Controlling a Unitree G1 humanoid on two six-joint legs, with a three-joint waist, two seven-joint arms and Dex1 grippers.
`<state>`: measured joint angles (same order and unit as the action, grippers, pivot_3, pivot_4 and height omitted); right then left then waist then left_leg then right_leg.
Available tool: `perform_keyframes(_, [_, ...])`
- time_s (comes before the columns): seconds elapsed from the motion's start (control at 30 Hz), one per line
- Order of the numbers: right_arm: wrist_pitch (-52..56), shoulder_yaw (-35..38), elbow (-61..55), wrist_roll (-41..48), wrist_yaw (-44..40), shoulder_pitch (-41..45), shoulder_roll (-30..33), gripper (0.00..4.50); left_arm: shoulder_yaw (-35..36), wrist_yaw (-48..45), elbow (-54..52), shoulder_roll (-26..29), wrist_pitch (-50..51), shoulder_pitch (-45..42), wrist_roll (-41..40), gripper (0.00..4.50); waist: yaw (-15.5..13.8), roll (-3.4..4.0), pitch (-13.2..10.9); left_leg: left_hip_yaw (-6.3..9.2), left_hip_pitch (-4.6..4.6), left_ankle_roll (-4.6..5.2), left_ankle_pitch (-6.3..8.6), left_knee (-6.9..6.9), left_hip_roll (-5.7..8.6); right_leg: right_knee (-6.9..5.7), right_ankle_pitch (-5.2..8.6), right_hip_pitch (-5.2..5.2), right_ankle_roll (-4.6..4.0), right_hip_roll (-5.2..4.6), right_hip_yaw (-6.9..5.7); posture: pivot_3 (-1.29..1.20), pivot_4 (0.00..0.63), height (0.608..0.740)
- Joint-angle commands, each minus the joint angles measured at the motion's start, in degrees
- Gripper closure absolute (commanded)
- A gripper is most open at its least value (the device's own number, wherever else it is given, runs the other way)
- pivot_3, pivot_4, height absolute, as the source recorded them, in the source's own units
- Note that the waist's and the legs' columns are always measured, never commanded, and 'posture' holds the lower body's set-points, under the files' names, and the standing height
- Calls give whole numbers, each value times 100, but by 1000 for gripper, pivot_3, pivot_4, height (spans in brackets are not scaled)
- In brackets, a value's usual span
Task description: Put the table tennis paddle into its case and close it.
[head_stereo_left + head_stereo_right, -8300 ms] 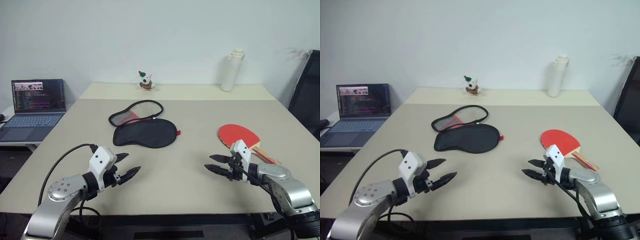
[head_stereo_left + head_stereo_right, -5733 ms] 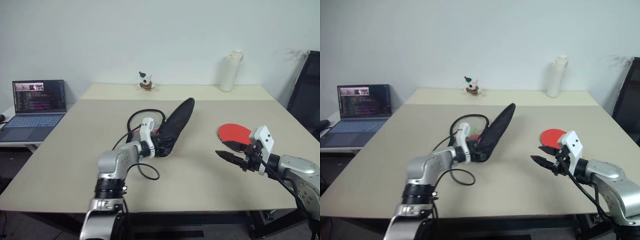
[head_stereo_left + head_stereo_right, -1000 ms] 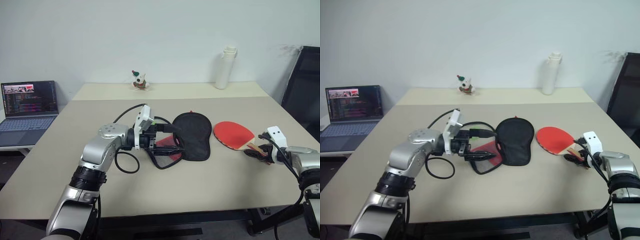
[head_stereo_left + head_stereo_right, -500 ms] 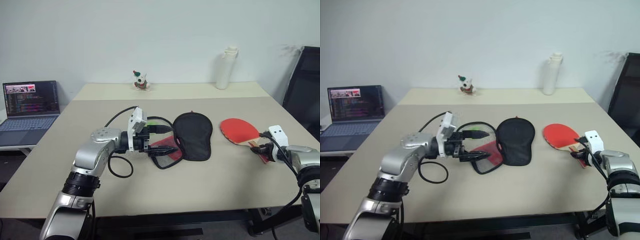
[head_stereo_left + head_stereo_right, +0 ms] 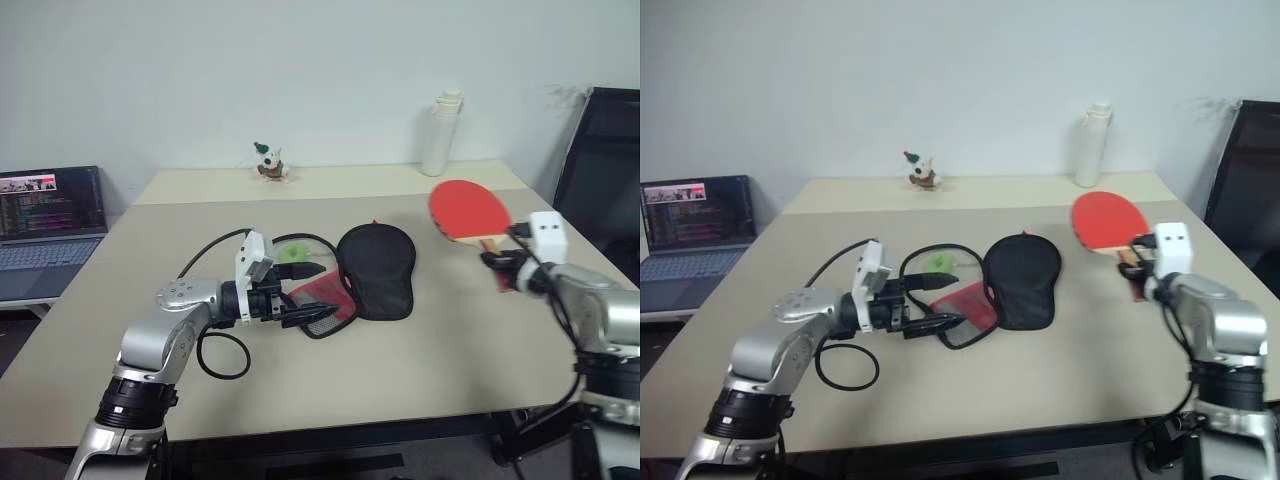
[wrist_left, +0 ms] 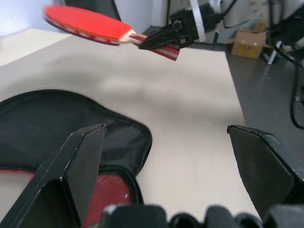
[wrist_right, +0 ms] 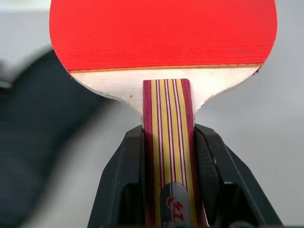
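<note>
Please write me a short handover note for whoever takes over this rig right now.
Right pincer: shut on the handle of the table tennis paddle, held above the table, red face up.
Left pincer: open, holding nothing, at the mouth of the case.
The case lies unzipped at mid-table, black flap folded back, red mesh side exposed.
Done: case opened, paddle picked up.
Left: slide the paddle in, fold the flap over, zip it shut.

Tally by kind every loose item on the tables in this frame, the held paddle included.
Table tennis paddle: 1
Case: 1
White bottle: 1
Small figurine: 1
Laptop: 1
Small green item: 1
Total: 6
</note>
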<state>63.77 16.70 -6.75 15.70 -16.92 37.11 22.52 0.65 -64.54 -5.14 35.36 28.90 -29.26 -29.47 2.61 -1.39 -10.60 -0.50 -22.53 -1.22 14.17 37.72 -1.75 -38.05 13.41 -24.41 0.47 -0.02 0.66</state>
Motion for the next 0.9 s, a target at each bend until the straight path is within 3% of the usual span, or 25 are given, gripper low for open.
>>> perform_keyframes(0.03, [95, -154, -512, -32, 984, 217, -1148, 3433, 159, -49, -217, 165, -87, 54, -78, 0, 0, 1, -1, -1, -1, 0, 0, 1, -1, 1, 0, 0, 0, 0, 2, 0, 150, 740])
perform_keyframes(0.17, [-326, -412, -94, -240, 1568, 344, -2032, 3434, 140, 8, -291, 186, -69, 70, -101, 0, -28, 2, -1, -6, -32, 0, 0, 1, 2, 4, -1, -30, 0, -15, 7, 0, 150, 740])
perform_keyframes(0.3, [-854, -552, 598, -353, 1801, 485, -2334, 3434, 154, 76, -390, 191, -49, 150, -113, 0, -109, 1, -1, -13, -63, 0, 0, 2, 4, 8, -4, -63, -2, -30, 14, 0, 150, 740])
perform_keyframes(0.5, [-1486, -683, 1528, -476, 1851, 652, -2355, 3434, 175, 203, -582, 187, 1, 302, -142, 0, -88, 1, -1, -17, -67, 1, 0, 2, 7, 10, -9, -66, -2, -39, 16, 0, 150, 740])
perform_keyframes(0.9, [-1739, -679, 2073, -522, 1961, 651, -2401, 3434, 211, 299, -663, 224, 42, 389, -182, 0, -72, 0, 0, -19, -53, 1, 0, 2, 7, 3, -4, -62, 5, -17, 19, 0, 150, 740])
